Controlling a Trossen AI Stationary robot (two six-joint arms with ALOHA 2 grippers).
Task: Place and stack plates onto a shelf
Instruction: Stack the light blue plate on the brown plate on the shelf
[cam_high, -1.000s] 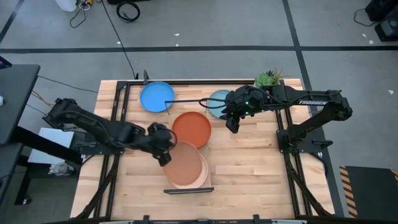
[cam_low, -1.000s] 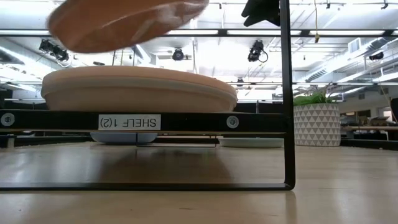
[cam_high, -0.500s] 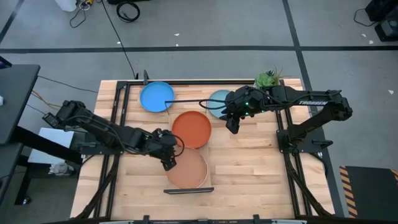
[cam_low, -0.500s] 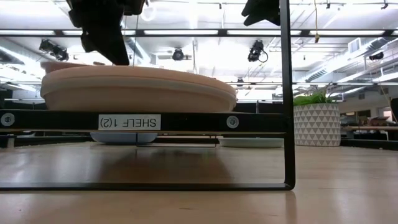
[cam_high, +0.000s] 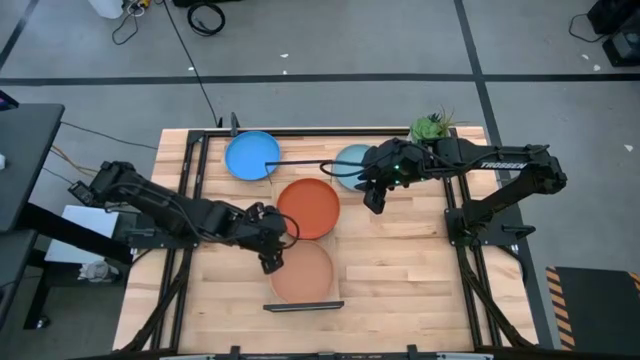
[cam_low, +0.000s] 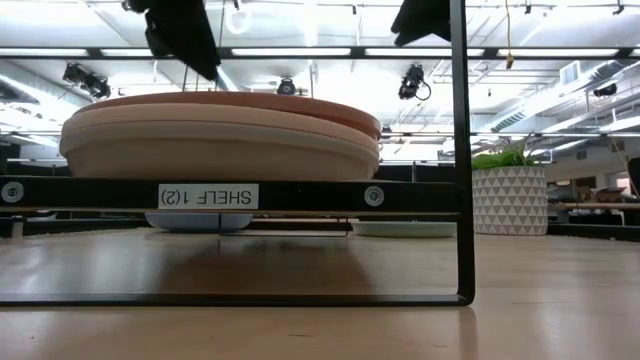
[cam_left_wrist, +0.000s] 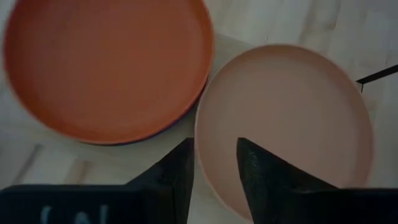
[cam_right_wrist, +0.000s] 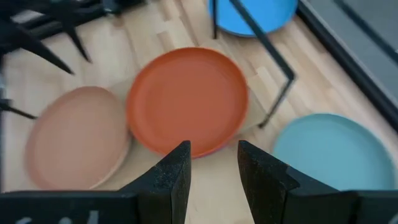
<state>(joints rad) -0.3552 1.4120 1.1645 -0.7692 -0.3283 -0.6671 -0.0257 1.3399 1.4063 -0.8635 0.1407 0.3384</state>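
Observation:
A terracotta plate (cam_high: 305, 272) (cam_low: 230, 100) lies flat on top of a cream-beige stack (cam_low: 220, 150) at the near end of the shelf (cam_low: 420, 195). My left gripper (cam_high: 270, 258) (cam_left_wrist: 214, 146) is open, just above this plate's left rim. Farther along the shelf, an orange plate (cam_high: 308, 207) (cam_left_wrist: 106, 62) rests on a dark plate of which only an edge shows. A bright blue plate (cam_high: 252, 155) and a light blue plate (cam_right_wrist: 329, 149) lie on the table at the far side. My right gripper (cam_high: 373, 203) (cam_right_wrist: 213, 149) hovers open beside the orange plate's right rim.
A white patterned plant pot (cam_low: 510, 200) stands at the table's far right corner. The shelf's thin black wire frames rise at its near end (cam_high: 303, 305) and by the orange plate (cam_right_wrist: 280, 93). Bare wood lies to the right of the shelf (cam_high: 400, 270).
The terracotta plate, held tilted above the stack a second ago, has come down and now lies flat on it. My left gripper moved toward the table's near edge and down with the plate, let go, then rose a little off it.

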